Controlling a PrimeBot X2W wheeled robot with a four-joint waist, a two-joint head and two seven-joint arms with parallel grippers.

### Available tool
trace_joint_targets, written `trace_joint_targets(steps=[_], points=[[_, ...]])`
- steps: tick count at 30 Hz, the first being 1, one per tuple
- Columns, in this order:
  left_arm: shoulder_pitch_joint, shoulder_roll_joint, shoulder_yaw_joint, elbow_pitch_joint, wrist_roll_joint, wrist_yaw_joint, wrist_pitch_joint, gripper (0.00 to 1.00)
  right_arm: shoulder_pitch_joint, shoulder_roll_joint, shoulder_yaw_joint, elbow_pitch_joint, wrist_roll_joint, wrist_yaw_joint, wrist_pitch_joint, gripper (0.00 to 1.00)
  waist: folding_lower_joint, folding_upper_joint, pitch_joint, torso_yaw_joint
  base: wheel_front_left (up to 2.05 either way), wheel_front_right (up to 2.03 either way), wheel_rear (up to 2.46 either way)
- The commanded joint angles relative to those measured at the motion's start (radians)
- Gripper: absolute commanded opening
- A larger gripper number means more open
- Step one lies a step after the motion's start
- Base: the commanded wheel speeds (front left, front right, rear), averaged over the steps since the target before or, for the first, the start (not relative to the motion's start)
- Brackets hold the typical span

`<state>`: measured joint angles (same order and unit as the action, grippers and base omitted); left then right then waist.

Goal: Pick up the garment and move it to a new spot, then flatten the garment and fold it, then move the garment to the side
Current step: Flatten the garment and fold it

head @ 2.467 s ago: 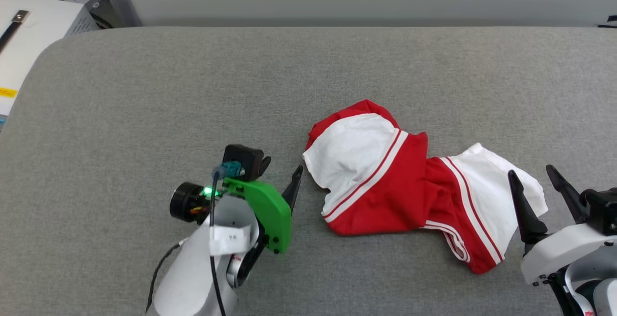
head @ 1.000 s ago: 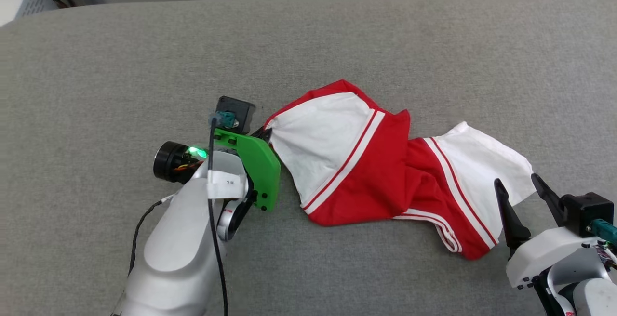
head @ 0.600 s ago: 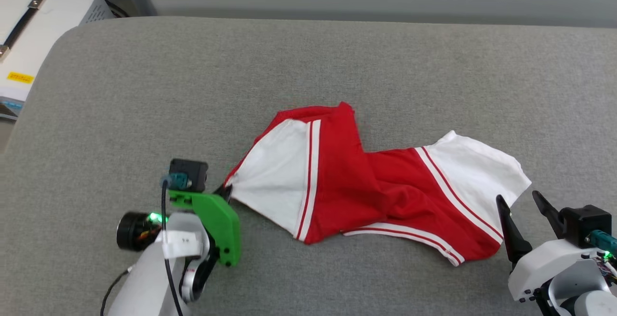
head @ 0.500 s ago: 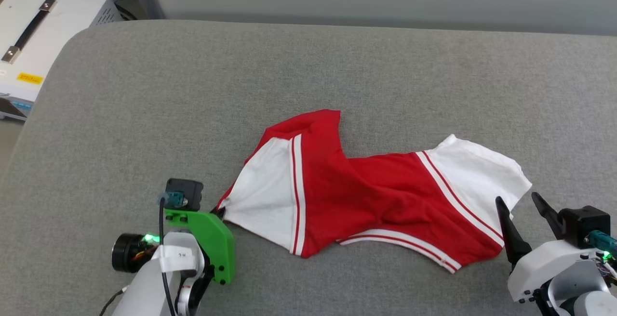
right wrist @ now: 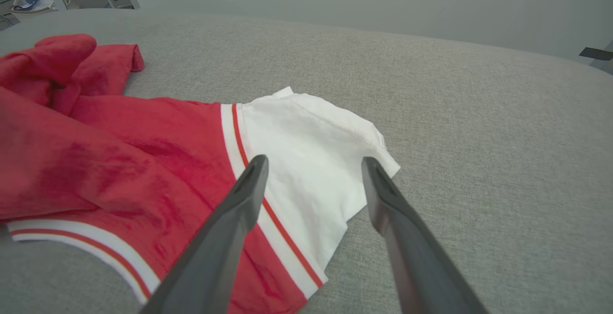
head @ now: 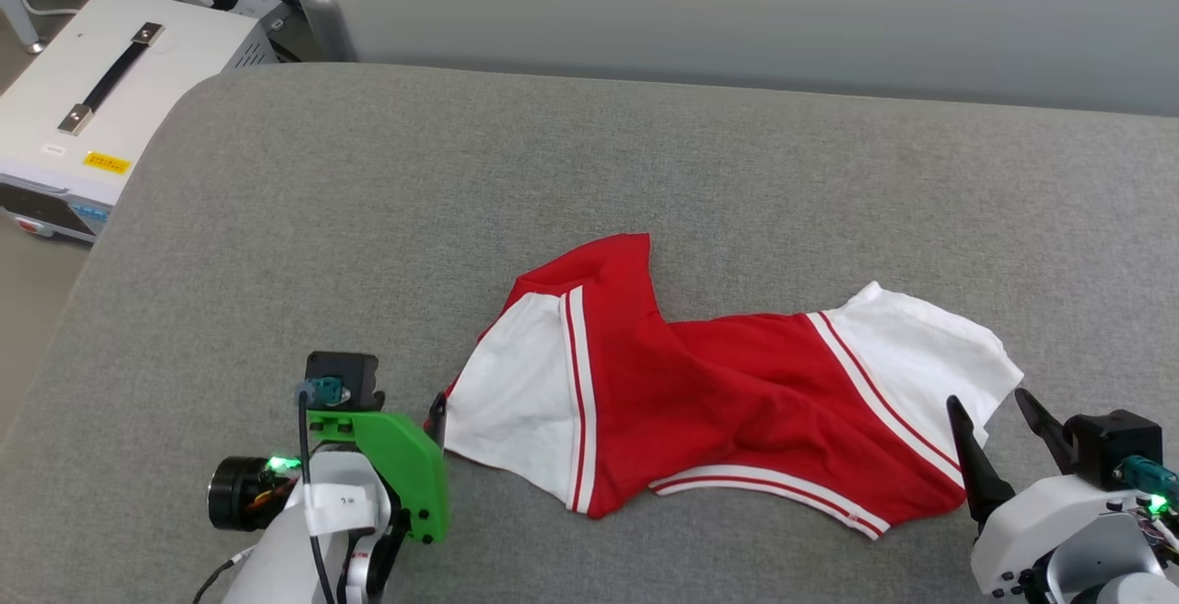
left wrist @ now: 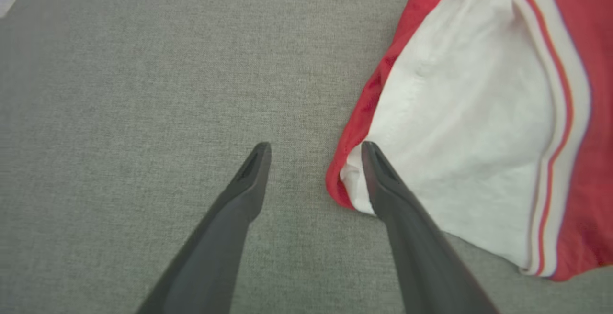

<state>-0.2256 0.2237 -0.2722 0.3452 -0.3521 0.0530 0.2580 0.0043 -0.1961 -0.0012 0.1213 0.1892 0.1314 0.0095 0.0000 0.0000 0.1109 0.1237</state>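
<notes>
Nearest the robot, the left gripper (left wrist: pixel 314 161) stands wide open and holds nothing. One finger lies on bare grey upholstery; the other rests against the hem of the white sleeve (left wrist: pixel 459 127) beside it. The right gripper (right wrist: pixel 312 161) is just as wide and equally empty, its fingers poised above the other white sleeve (right wrist: pixel 311 156) without pinching it.

Between them lies the red basketball T-shirt (head: pixel 718 392), stretched sideways across the near part of the padded grey table (head: pixel 368 199). It is twisted at the middle, with a red fold humped up on its far side (no print shows, so I cannot tell which face is up). Beyond the table's far left corner sits a white case with a black handle (head: pixel 120 98).

The risks, as I judge them, come from that twist. If either gripper closes where it is, it may catch both layers of a sleeve, and pulling would tighten the bunch rather than spread it. The left finger touching the hem could also snag and drag the cuff as it withdraws.
</notes>
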Motion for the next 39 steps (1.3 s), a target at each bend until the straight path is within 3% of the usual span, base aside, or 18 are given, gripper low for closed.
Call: trace_joint_targets(steps=[1,9,17,26,32,33,34,39], points=[[0.014,-0.012,0.003,-0.028,-0.011,0.012,0.022,1.0,0.018,0.001,-0.003,-0.005,0.003,-0.001,0.002,1.0,0.0,0.0,-0.001,0.004,0.0,0.0,0.0],[0.064,-0.027,-0.066,-0.173,-0.029,0.01,0.191,1.0,0.007,0.01,0.003,-0.009,0.004,-0.001,-0.003,1.0,0.0,0.0,0.034,-0.008,0.0,0.0,0.0],[0.08,-0.034,-0.135,-0.211,-0.016,-0.003,0.267,1.0,-0.014,0.015,0.007,-0.002,0.003,-0.001,-0.008,1.0,0.0,0.0,0.073,-0.038,0.0,0.0,0.0],[0.038,-0.025,-0.162,-0.146,0.005,-0.011,0.281,1.0,-0.031,0.015,0.01,0.004,-0.003,-0.001,-0.009,1.0,0.0,0.0,0.107,-0.056,0.0,0.0,0.0],[0.023,-0.039,-0.195,-0.058,-0.001,-0.04,0.29,0.98,-0.038,0.013,0.01,0.001,-0.007,-0.001,-0.009,1.0,0.0,0.0,0.125,-0.063,0.0,0.0,0.0],[0.024,-0.042,-0.2,-0.046,-0.006,-0.047,0.297,0.27,-0.039,0.013,0.011,0.001,-0.007,-0.001,-0.009,1.0,0.0,0.0,0.127,-0.064,0.0,0.0,0.0],[0.025,-0.044,-0.206,-0.033,-0.013,-0.057,0.305,0.0,-0.039,0.013,0.011,0.001,-0.008,-0.001,-0.009,1.0,0.0,0.0,0.128,-0.064,0.0,0.0,0.0],[0.025,-0.04,-0.21,0.0,-0.026,-0.07,0.305,0.0,-0.038,0.014,0.006,0.006,-0.01,-0.001,-0.009,1.0,0.0,0.0,0.115,-0.057,0.0,0.0,0.0]])
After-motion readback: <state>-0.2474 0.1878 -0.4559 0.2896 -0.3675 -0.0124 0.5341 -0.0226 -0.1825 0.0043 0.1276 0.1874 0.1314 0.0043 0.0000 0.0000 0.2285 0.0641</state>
